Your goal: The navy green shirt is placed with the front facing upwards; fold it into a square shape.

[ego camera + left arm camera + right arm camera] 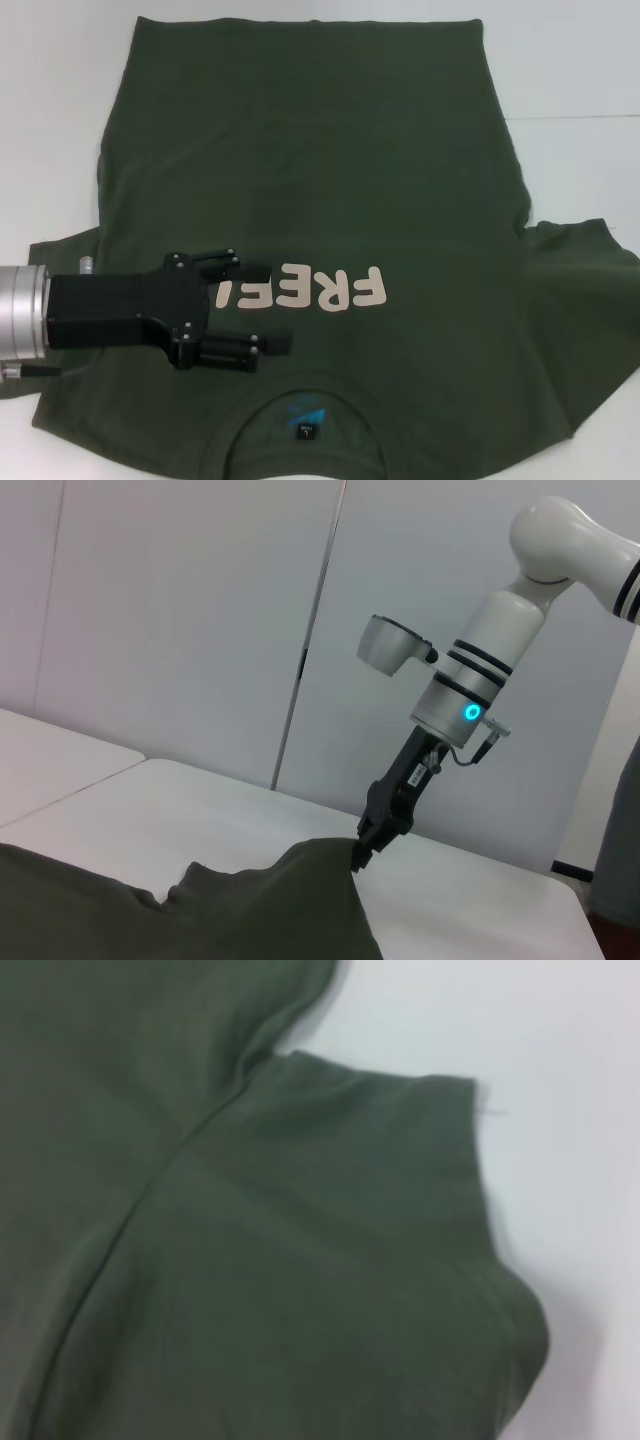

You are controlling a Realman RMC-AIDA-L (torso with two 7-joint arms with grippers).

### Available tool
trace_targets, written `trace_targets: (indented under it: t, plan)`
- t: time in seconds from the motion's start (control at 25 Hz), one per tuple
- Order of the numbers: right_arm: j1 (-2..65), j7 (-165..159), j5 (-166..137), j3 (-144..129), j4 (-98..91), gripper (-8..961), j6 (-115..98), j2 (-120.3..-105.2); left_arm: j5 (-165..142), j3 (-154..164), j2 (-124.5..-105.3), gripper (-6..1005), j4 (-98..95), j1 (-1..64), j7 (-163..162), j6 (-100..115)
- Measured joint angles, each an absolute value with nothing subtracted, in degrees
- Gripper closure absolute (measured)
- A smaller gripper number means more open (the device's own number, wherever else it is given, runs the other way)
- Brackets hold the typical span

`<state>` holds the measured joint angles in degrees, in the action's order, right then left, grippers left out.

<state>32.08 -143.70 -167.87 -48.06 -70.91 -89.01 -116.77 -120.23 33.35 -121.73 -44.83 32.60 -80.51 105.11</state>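
The navy green shirt [320,200] lies on the white table [580,80], front up, with the pink FREE! print [320,290] as the handiest landmark: the collar and its small label [305,430] sit on the robot's side of the print, the hem at the far side.

Progress looks early. On the robot's left of the print the sleeve still sticks out; that side is not yet turned in over the body. On the right of the print the other sleeve [585,270] is spread out on the table, not yet folded. The hem-to-collar folds that would make a square are not done, as far as I can judge.

The left gripper [255,305] hovers just left of the print, low over the chest, its two fingers spread wide with nothing between them. The right gripper [362,852] shows only in the left wrist view, standing at the raised tip of the right sleeve; it seems to pinch the cloth there, but I cannot tell for sure.

Room for moving: bare table lies right of the sleeve and beyond the hem. The shirt's near edge runs out of the head view, so little margin shows on the collar side
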Motion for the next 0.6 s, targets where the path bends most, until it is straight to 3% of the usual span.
trace_targets:
  t: [0.12,0.6]
  plan:
    - [32.11,-143.36,-167.56,-46.86,-71.92,921,-88.97,-116.85,-120.23,33.32,-121.73,65,-44.82,32.61,-80.51,105.09]
    - [35.34,-140.78,-153.19,-48.23,-74.52,921,-92.38,-119.53,-120.23,33.31,-121.72,64,-44.70,32.96,-80.46,104.77]
